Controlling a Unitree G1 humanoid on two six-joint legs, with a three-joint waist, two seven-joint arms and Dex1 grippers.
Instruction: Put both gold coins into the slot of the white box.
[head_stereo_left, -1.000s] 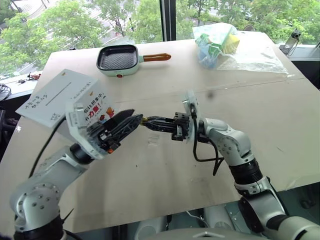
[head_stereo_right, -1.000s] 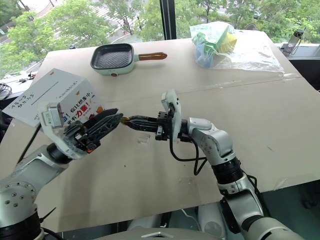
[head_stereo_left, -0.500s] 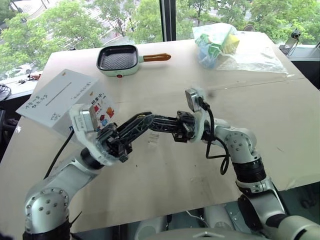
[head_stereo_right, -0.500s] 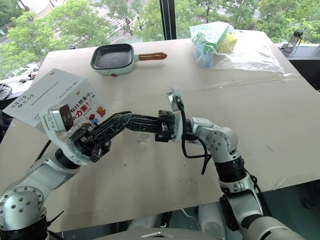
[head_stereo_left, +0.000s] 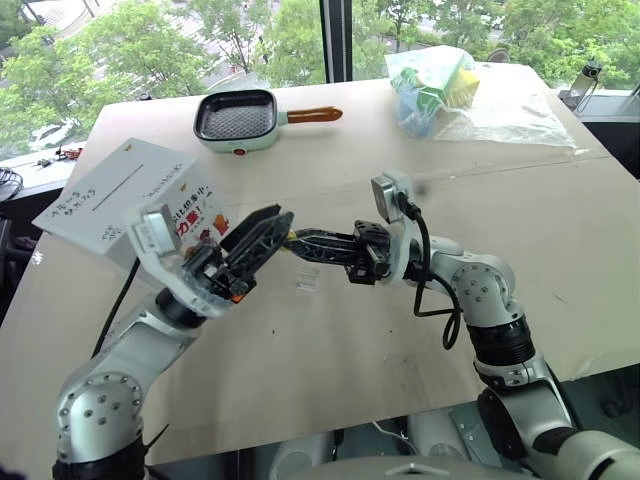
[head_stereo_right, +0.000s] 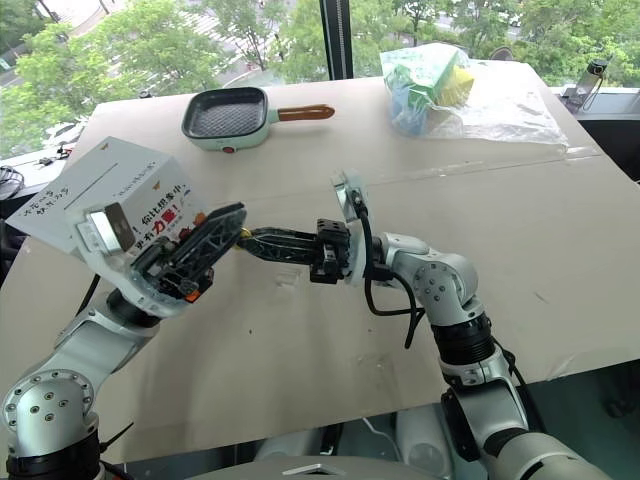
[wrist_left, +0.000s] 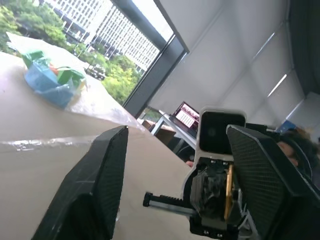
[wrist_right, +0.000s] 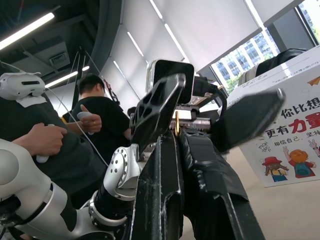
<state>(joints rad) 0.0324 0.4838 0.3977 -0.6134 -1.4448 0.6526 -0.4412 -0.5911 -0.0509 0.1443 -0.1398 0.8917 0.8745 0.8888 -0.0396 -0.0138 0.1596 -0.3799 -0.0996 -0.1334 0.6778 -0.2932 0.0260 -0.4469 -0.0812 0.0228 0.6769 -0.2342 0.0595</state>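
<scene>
My right gripper (head_stereo_left: 292, 238) reaches left over the table, shut on a gold coin (wrist_right: 176, 122) pinched edge-on at its fingertips. My left gripper (head_stereo_left: 278, 236) faces it from the left, open, with its two fingers on either side of the right gripper's tips and not touching the gold coin (wrist_left: 229, 192). The white box (head_stereo_left: 130, 190) stands tilted at the table's left edge, just behind the left hand. The box's slot (head_stereo_left: 115, 187) runs across its plain top, and the cartoon-printed side (wrist_right: 292, 135) faces the grippers.
A pale green grill pan (head_stereo_left: 235, 118) lies at the back of the table, and a clear bag of colourful items (head_stereo_left: 440, 85) at the back right. A small clear piece (head_stereo_left: 307, 283) rests on the table under the grippers. People (wrist_right: 95, 120) sit beyond the left arm.
Half a second ago the left gripper's fingers were narrowed low along the right gripper's fingers. They have since spread wide and tilted up. The coin stays in the right gripper.
</scene>
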